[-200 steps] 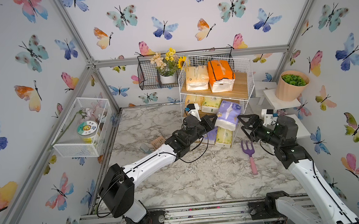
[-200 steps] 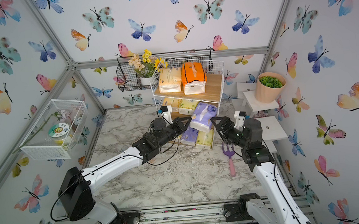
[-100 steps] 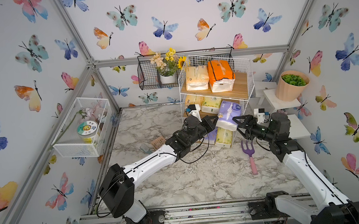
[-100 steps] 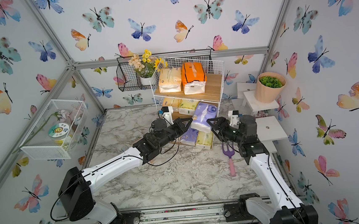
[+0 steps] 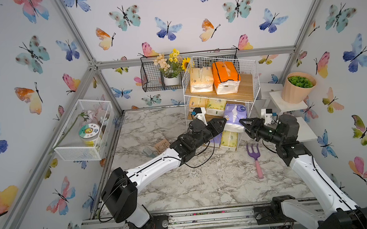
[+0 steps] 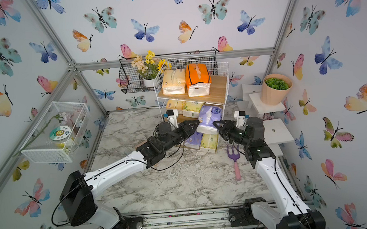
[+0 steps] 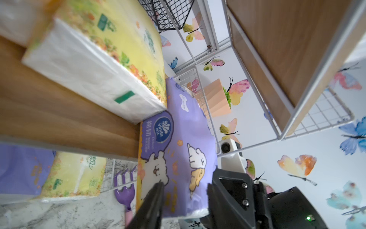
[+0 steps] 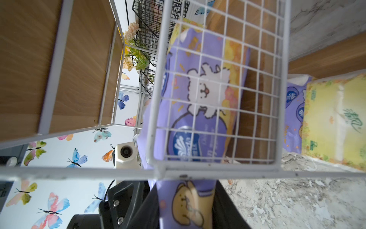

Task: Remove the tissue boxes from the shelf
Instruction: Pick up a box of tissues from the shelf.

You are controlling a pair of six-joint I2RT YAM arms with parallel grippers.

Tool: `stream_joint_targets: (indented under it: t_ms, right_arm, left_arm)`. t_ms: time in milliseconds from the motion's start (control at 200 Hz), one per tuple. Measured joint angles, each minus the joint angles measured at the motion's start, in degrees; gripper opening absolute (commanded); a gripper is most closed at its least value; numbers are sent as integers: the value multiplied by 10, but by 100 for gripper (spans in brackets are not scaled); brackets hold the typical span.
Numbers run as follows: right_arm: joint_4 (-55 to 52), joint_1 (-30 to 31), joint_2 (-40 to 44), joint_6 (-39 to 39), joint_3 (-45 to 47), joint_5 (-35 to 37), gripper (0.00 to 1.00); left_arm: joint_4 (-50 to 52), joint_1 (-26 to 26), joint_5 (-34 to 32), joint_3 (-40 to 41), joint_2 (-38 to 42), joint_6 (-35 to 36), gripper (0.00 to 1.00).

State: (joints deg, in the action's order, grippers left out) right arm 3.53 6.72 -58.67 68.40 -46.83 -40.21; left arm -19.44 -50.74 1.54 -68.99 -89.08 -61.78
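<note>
In both top views, showing the soft, glossy lavender tissue pack (image 5: pixel 234 115) jutting over the front edge of the middle wooden board of the white wire shelf (image 5: pixel 245 90), beside its right mesh side. Flanking that pack with the left gripper (image 5: pixel 222 125) and the right gripper (image 5: pixel 243 127), open marbled bench (image 5: pixel 183 186) lying in front. Showing the orange pack (image 5: pixel 225 76) on the top board.

In the left wrist view, holding the left gripper spread at the pack's crinkled end.

In the right wrist view, pinching that end between the right gripper's black fingers (image 8: pixel 225 208), just outside the shelf's front bar.

Your purple fork (image 5: pixel 256 160) at four o'clock, flower basket (image 5: pixel 153 79) at twelve, peach pot (image 5: pixel 297 90) at two, mesh basket (image 5: pixel 80 147) at nine
</note>
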Motion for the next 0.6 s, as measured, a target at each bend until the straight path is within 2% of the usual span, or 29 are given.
stream_joint_targets:
  t_ms: [60,160,415,596]
  right_arm:
    - [0,0,5,-2,1,-1,28]
    - [-6,0,18,-8,2,0,27]
    - [-66,1,86,-54,2,0,25]
    - [-152,1,101,-131,-16,-13,25]
  left_arm:
    - [0,0,-1,1,2,-3,84]
    - [0,0,-5,15,22,-11,92]
    - [16,17,-14,75,128,-27,93]
    - [62,32,-21,134,212,-33,93]
